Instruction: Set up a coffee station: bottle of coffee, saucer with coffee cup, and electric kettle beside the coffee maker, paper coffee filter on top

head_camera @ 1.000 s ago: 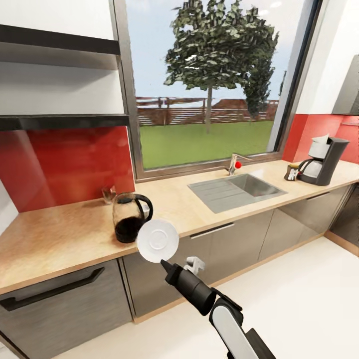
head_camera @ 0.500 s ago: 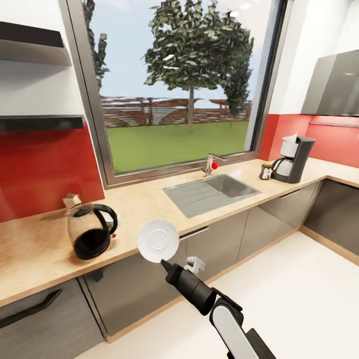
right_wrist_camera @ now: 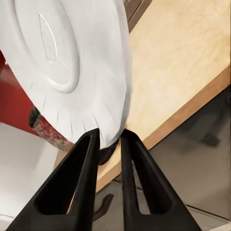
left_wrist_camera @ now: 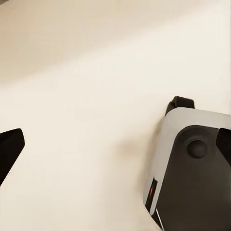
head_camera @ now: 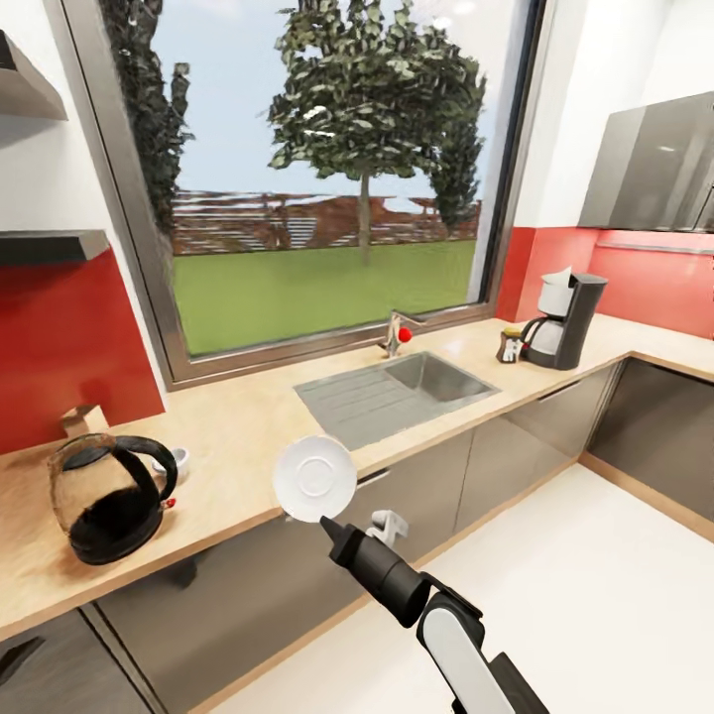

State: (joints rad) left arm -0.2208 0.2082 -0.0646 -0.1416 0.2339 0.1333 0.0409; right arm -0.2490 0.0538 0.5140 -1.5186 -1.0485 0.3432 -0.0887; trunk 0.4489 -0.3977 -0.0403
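Observation:
My right gripper [head_camera: 328, 523] is shut on the rim of the white saucer [head_camera: 314, 479], holding it on edge in the air in front of the kitchen countertop [head_camera: 238, 446]. In the right wrist view both fingers [right_wrist_camera: 89, 144] pinch the saucer's [right_wrist_camera: 62, 62] lower edge. The electric kettle [head_camera: 104, 496] stands at the left of the counter, with a small white cup [head_camera: 179, 459] just behind it. Far right, the coffee maker [head_camera: 567, 320] stands with the bottle of coffee [head_camera: 511, 345] at its left. My left gripper [left_wrist_camera: 115, 144] is open over the pale floor.
A steel sink [head_camera: 397, 387] with a faucet [head_camera: 396, 333] is set into the counter below the big window. The kitchen shelf [head_camera: 50, 245] hangs at upper left. A small tan object [head_camera: 79, 418] sits behind the kettle. The white floor [head_camera: 595, 595] is at the right.
The whole view has swung to the right: kettle, sink and coffee maker drifted left in the picture. The right arm and saucer keep the same place in the view.

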